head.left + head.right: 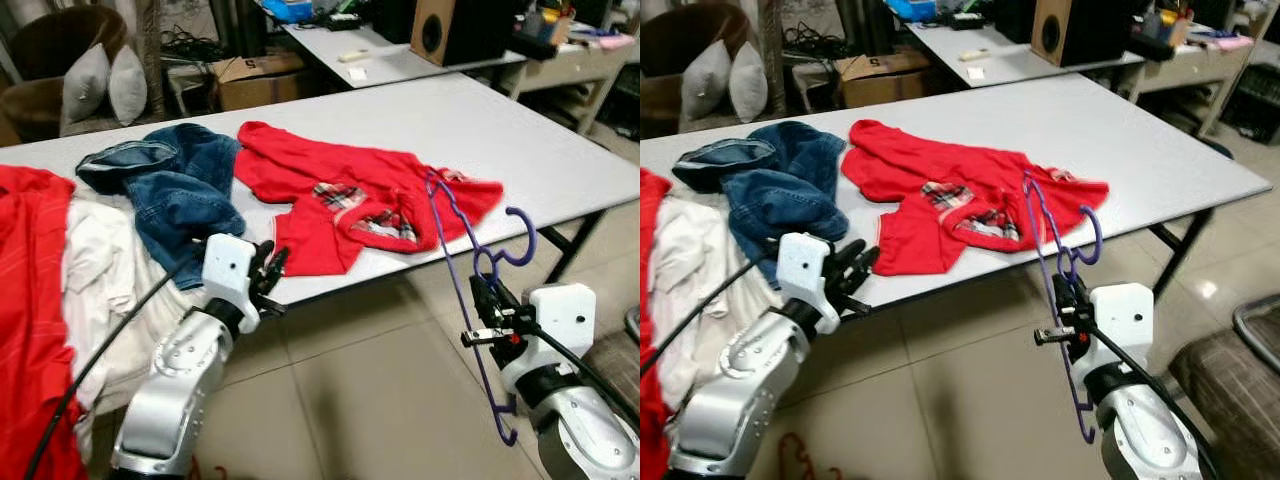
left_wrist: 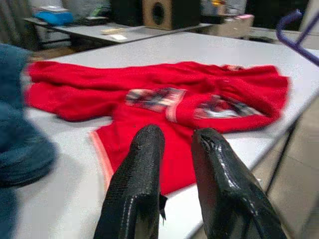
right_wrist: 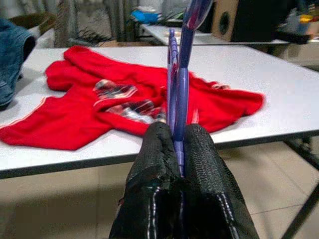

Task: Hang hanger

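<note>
A red shirt [image 1: 350,195] with a plaid collar lies rumpled on the white table [image 1: 480,130]. My right gripper [image 1: 483,295] hovers over the floor just off the table's front edge, shut on a thin purple hanger [image 1: 455,240]. The hanger stands upright, its hook [image 1: 520,240] pointing right and its top reaching over the shirt's right sleeve. In the right wrist view the hanger [image 3: 178,99] rises from between the pressed fingers. My left gripper [image 1: 270,265] sits at the table's front edge beside the shirt's hem, open a little and holding nothing.
Blue jeans [image 1: 175,185] lie left of the shirt, with white cloth [image 1: 100,270] and a red garment [image 1: 30,300] hanging over the table's left end. A second table with a speaker [image 1: 460,30] stands behind. Tiled floor [image 1: 380,380] lies in front.
</note>
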### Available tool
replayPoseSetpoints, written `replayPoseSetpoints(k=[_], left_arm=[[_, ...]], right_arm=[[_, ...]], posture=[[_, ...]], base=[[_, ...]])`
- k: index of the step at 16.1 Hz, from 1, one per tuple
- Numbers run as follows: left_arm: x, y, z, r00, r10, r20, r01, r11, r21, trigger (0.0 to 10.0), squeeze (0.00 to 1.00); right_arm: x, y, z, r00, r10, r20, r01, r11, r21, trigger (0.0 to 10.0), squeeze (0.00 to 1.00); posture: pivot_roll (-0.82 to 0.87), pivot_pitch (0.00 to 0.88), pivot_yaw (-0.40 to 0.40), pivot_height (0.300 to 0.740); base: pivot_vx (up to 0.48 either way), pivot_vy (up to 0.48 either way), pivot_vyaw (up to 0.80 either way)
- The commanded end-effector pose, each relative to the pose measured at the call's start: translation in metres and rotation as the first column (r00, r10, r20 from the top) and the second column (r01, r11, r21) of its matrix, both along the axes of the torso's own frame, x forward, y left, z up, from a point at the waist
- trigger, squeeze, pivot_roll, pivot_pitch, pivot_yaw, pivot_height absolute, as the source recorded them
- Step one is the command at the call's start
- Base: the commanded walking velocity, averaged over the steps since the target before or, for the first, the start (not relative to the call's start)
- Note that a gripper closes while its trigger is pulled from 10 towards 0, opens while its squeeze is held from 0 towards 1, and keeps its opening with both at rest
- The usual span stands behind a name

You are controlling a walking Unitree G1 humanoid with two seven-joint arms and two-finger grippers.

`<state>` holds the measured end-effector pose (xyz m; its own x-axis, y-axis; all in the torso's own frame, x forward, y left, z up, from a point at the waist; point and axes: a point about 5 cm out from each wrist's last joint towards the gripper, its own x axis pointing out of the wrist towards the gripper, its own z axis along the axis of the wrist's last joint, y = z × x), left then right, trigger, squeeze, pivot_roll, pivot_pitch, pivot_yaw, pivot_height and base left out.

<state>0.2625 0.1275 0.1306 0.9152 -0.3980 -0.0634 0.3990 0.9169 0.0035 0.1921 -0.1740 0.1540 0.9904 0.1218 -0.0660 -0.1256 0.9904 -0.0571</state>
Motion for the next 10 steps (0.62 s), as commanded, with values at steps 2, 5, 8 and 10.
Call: replayPoseSetpoints(k=[2,5,8,10], left_arm=[[-0.0025,-0.0021,-0.0014,1.0,-0.017,-0.006,0.017,1.0,-0.001,10.0,0.0],[-0.0047,-0.0002,-0.0043,1.0,-0.009,-0.015,0.009,1.0,0.006,10.0,0.0],[-0.0081,-0.0005,-0.0035,1.0,-0.001,-0.007,0.001,1.0,0.015,10.0,0.0],[-0.0107,-0.0028,-0.0022,1.0,-0.009,-0.003,0.009,1.0,0.013,10.0,0.0]], right_arm=[[-0.0006,-0.0018,0.002,1.0,-0.009,0.006,0.009,1.0,-0.006,10.0,0.0],[-0.0008,-0.0014,0.0021,1.0,0.001,0.008,-0.001,1.0,-0.016,10.0,0.0],[-0.0014,0.0017,0.0027,0.999,0.032,0.026,-0.03,0.997,-0.073,10.0,0.0],[-0.0019,0.0012,0.0021,0.999,0.04,0.008,-0.04,0.999,-0.024,10.0,0.0]], posture=[[-0.09,0.026,0.049,0.74],[-0.1,0.032,0.04,0.74],[-0.09,0.042,0.023,0.74],[-0.1,0.049,0.019,0.74]], base=[[0.289,0.0,-0.4],[0.3,0.0,0.0],[0.306,0.0,0.0],[0.313,0.0,0.0]])
